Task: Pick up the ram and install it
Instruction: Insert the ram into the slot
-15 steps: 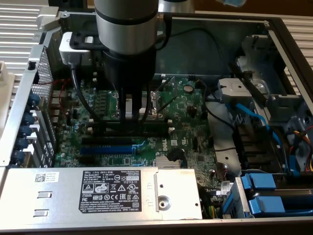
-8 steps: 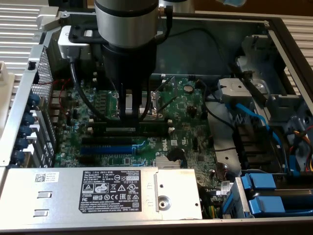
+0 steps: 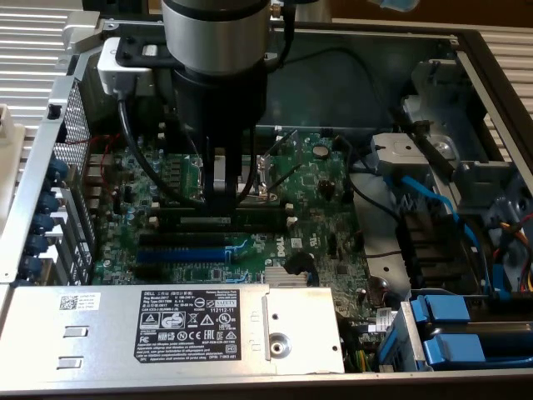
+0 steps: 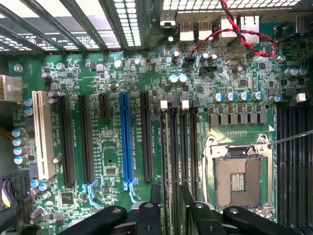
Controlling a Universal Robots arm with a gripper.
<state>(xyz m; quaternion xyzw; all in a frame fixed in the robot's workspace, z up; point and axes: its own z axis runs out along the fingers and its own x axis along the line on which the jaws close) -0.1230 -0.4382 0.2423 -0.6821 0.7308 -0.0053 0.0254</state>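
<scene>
Ram [image 4: 167, 161] stands in its slot between end effector [image 4: 169, 203] fingers, not yet closed on it.

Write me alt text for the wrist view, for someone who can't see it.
Seen from above, a green motherboard inside a computer case, with the gripper hovering low over the black memory slots. A blue expansion slot runs beside them, and an empty processor socket sits on their other side.

The scene is lit evenly and brightly from above. Glare is seen on the white ribbed surface [image 3: 33, 50] (nearly washed out) and on the vent slots [image 4: 129, 19]. Soft shadow is cast beneath the arm [image 3: 218, 75]. Slight blur is noted throughout.
</scene>
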